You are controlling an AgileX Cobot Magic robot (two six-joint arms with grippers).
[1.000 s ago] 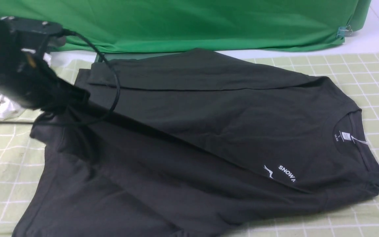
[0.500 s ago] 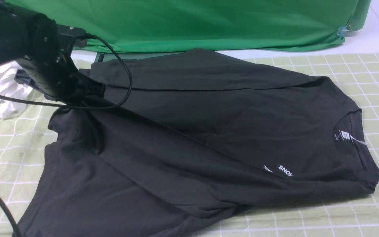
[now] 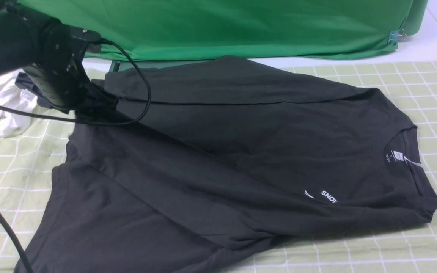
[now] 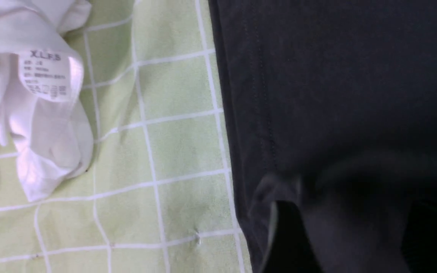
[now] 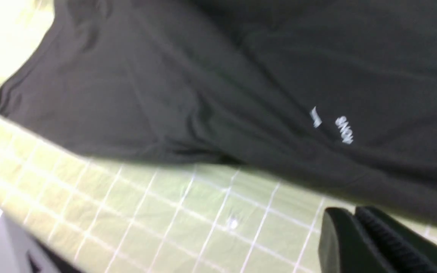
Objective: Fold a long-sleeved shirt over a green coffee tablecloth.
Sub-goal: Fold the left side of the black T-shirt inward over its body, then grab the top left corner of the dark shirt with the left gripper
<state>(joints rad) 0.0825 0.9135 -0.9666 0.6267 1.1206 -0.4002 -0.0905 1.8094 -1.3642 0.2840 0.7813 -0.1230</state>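
- Green coffee tablecloth [image 3: 393,79] is lying spread beneath the long-sleeved shirt [image 3: 241,144].
- Sleeves are apparently lying folded inward; body folds are outstanding.
- Left gripper [image 3: 97,108] is sitting at the shirt's hem end; pincer state unreadable.
- Right gripper [image 5: 355,218] is hovering beside the shirt's collar, pincer together, empty.

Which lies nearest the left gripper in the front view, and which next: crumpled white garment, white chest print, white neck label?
From the left gripper:
1. Crumpled white garment, close by on its left.
2. White chest print, well to the right.
3. White neck label, farthest right.
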